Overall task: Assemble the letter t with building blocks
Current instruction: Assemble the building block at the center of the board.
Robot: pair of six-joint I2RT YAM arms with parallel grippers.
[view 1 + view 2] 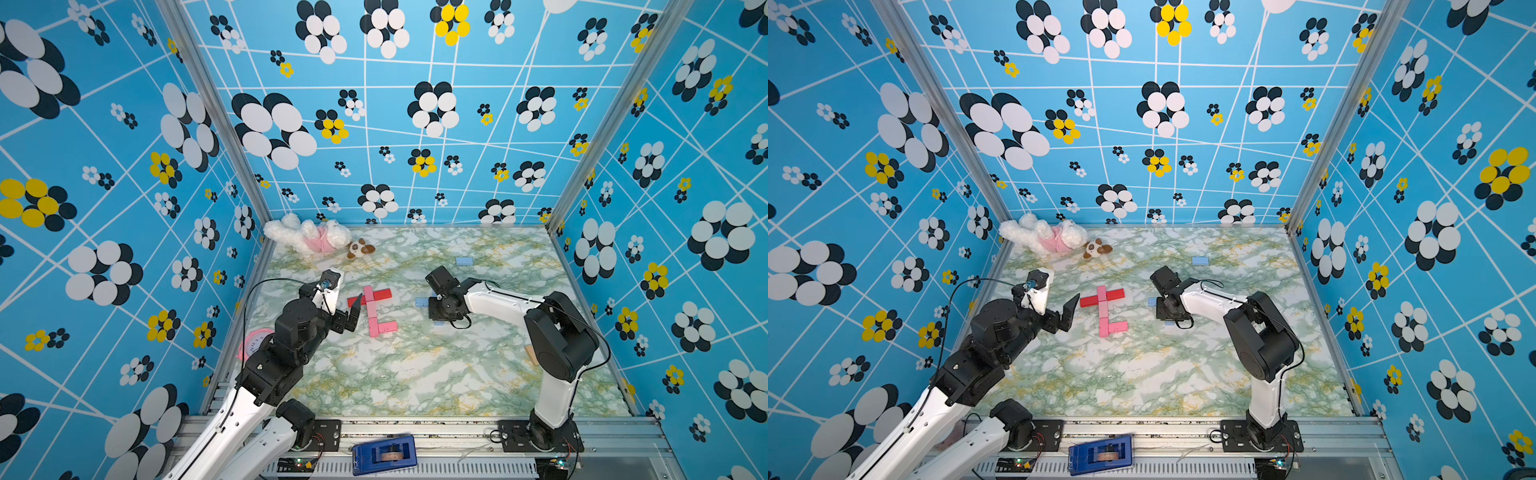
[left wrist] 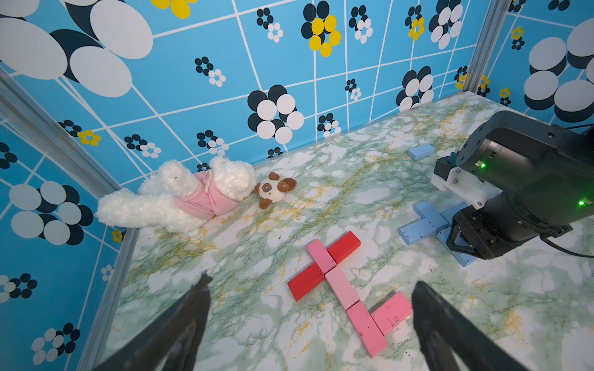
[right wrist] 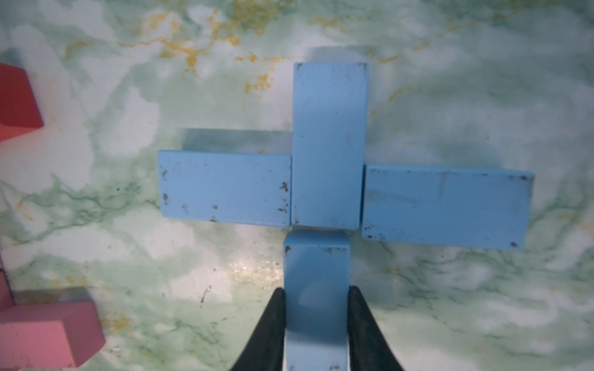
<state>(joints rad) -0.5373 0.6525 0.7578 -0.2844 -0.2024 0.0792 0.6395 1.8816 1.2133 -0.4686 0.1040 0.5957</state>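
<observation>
right gripper [image 3: 316,290] is clamped on a light blue block [image 3: 316,266], jaws on its 2 long sides. The block's long axis lines up with the blue stem block [image 3: 329,144] straight ahead. Ends are touching or a hair apart, can't tell. The blue crossbar blocks [image 3: 225,188] flank the stem, 1 each side, touching it and not quite level. The group lies right of centre on the surface [image 1: 415,374]. The right arm [image 1: 498,301] comes from the near right corner, forearm low, wrist bent down. It's the farther arm. Probably let go, lift clear. The left gripper [image 2: 311,280] is wide open and empty by the pink and red t [image 1: 371,311], left of centre.
</observation>
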